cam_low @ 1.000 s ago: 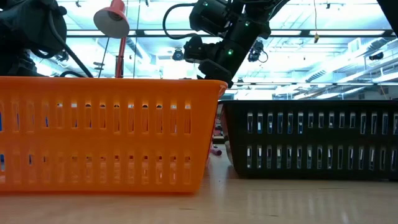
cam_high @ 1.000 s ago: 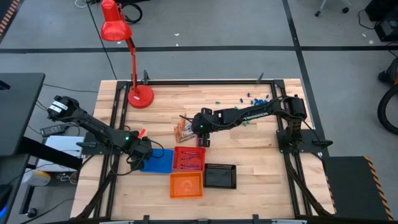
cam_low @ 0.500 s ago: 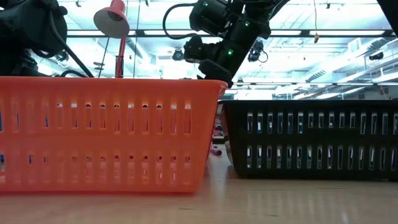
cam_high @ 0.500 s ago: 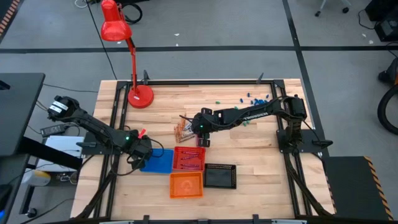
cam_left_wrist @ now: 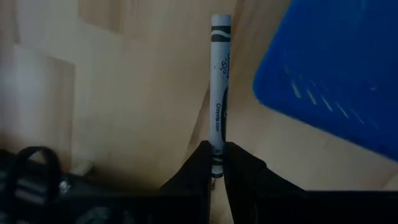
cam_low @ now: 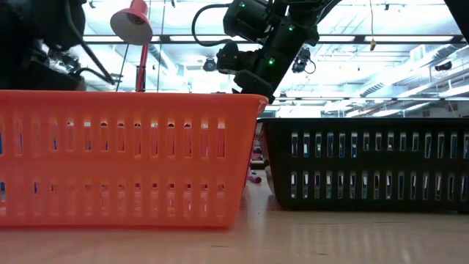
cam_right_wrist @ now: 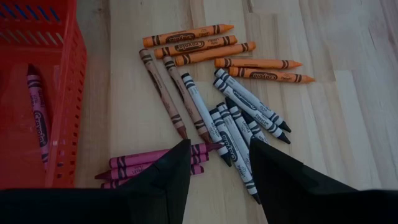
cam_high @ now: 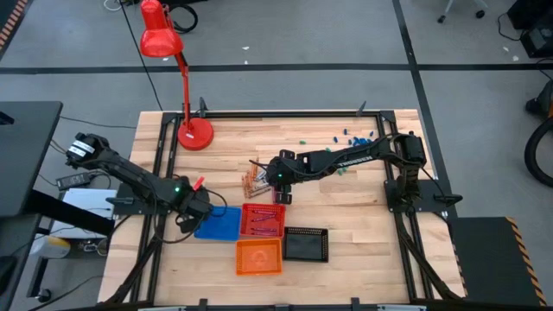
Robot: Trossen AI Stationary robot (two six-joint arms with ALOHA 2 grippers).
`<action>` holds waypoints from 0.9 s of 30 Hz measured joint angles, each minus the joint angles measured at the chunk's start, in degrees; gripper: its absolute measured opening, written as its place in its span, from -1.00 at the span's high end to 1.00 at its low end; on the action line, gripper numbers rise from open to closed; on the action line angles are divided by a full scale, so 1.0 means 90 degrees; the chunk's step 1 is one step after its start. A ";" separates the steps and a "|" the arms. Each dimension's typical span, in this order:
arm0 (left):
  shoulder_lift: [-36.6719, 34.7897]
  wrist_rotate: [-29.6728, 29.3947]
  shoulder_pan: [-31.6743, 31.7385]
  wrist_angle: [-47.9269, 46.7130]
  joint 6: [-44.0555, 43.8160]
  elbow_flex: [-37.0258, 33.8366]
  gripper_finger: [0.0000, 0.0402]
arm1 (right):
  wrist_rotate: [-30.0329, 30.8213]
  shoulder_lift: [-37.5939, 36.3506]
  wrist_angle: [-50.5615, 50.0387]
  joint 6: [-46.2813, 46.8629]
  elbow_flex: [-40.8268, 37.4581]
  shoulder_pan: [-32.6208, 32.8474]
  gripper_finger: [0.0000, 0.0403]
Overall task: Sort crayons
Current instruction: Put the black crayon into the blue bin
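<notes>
The left end effector (cam_left_wrist: pixel 217 163) is closed on one grey-silver crayon (cam_left_wrist: pixel 219 87), which stands out straight from between its fingers, above the wooden desk (cam_high: pixel 346 203) and just beside the blue tray (cam_left_wrist: pixel 336 74). The right end effector (cam_right_wrist: pixel 214 163) is open and holds nothing; it hangs over the pile of loose crayons (cam_right_wrist: pixel 217 93), where orange, brown, grey-silver and magenta ones lie on the desk beside the red tray (cam_right_wrist: pixel 68 93). A few magenta crayons lie inside this red tray. In the high view, an orange tray (cam_high: pixel 259 257) and a black tray (cam_high: pixel 305 244) stand in front.
</notes>
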 joint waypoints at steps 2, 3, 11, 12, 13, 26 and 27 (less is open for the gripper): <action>0.0000 -0.0019 0.0000 -0.0297 -0.0006 0.0164 0.82 | 0.0000 0.0000 0.0000 -0.0002 0.0000 0.0000 0.17; 0.0000 -0.0083 0.0000 -0.0424 -0.0020 0.0282 0.82 | 0.0000 0.0000 0.0000 -0.0002 0.0000 0.0000 0.17; -0.0003 -0.0982 0.0000 -0.1440 -0.0035 0.1395 0.82 | 0.0000 0.0000 0.0000 -0.0002 0.0000 0.0000 0.17; -0.0003 -0.0980 -0.0014 -0.1382 0.0082 0.1530 0.82 | 0.0000 0.0000 0.0000 -0.0002 0.0000 0.0000 0.17; -0.0003 -0.0982 -0.0054 -0.1217 0.0224 0.1640 0.82 | 0.0000 0.0000 0.0000 -0.0002 0.0000 0.0000 0.17; 0.0455 -0.0162 -0.0391 0.1523 0.1319 0.1777 0.82 | 0.0000 0.0002 -0.0147 -0.0005 0.0000 0.0000 0.17; 0.0569 -0.0149 -0.0409 0.1432 0.1314 0.1775 0.82 | 0.0000 0.0002 -0.0148 -0.0005 0.0000 0.0000 0.17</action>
